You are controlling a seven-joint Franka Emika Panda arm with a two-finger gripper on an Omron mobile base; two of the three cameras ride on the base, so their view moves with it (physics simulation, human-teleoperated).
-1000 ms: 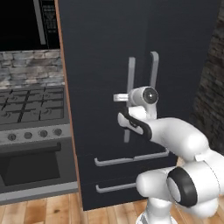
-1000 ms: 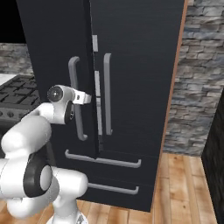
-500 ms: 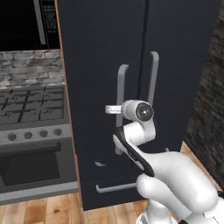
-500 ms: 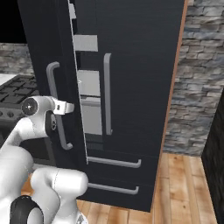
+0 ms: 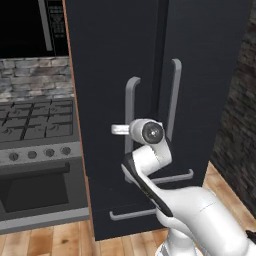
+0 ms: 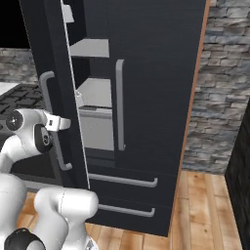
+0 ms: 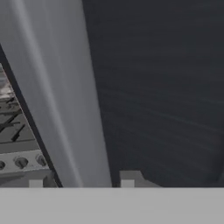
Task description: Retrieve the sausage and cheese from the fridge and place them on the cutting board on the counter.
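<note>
The black fridge (image 5: 200,75) (image 6: 156,73) stands in front of me with its left door (image 5: 105,75) (image 6: 49,39) swung partly open. My gripper (image 5: 120,130) (image 6: 61,123) (image 7: 81,183) is shut on that door's long silver handle (image 5: 131,95) (image 6: 47,93) (image 7: 57,96), which runs between the two fingertips in the hand view. Through the gap I see light grey shelves (image 6: 90,48) and a pale bin (image 6: 97,129). The sausage, the cheese and the cutting board are out of view.
A grey stove (image 5: 35,130) (image 6: 19,97) stands right beside the fridge on the left, behind the open door's swing. The right door handle (image 6: 119,105) and drawer handles (image 6: 122,180) lie below and right. A stone wall (image 6: 219,97) and wooden floor (image 6: 205,210) lie to the right.
The left fridge door went from slightly ajar to wider open, pulled by my gripper on its handle. The hand moved back and to the left with it.
</note>
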